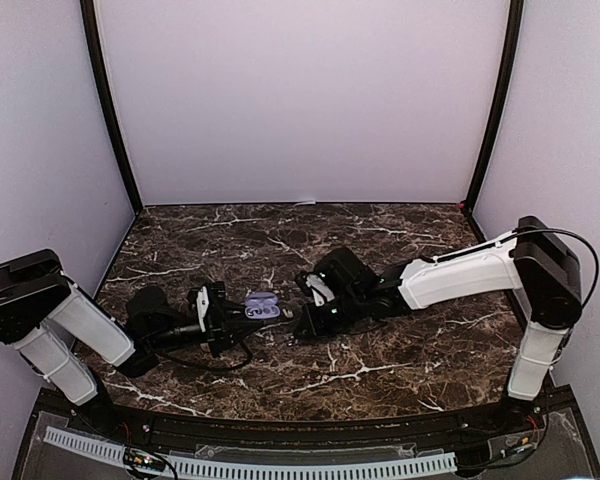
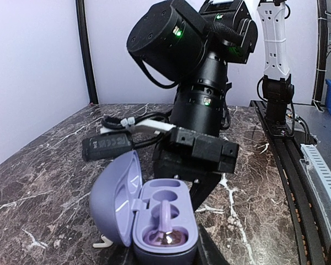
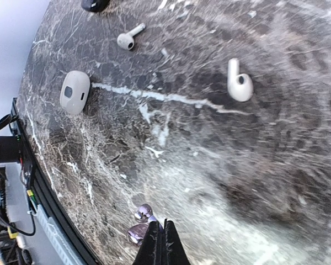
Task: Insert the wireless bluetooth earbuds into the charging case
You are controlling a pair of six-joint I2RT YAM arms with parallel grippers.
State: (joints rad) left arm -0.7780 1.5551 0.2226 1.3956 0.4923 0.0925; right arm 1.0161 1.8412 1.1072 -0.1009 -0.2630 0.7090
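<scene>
As seen from above, the lilac case [image 1: 261,302] is found at the middle of the marble surface [image 1: 410,360]. It is flanked closely by the left claw [image 1: 235,312] and the right claw [image 1: 302,316].

From the left wrist, the case is shown with its lid open. It is gripped low in the left claw, whose fingers are largely hidden beneath it. A lilac earbud [image 2: 164,221] is seated in the nearer pocket, and the right claw is seen just behind.

From the right wrist, the right claw is seen fully closed. A second lilac earbud [image 3: 142,222] is held in its tips. A white earbud [image 3: 240,81], a farther white earbud [image 3: 129,37] and a white oval piece [image 3: 75,91] lie well apart beyond.
</scene>
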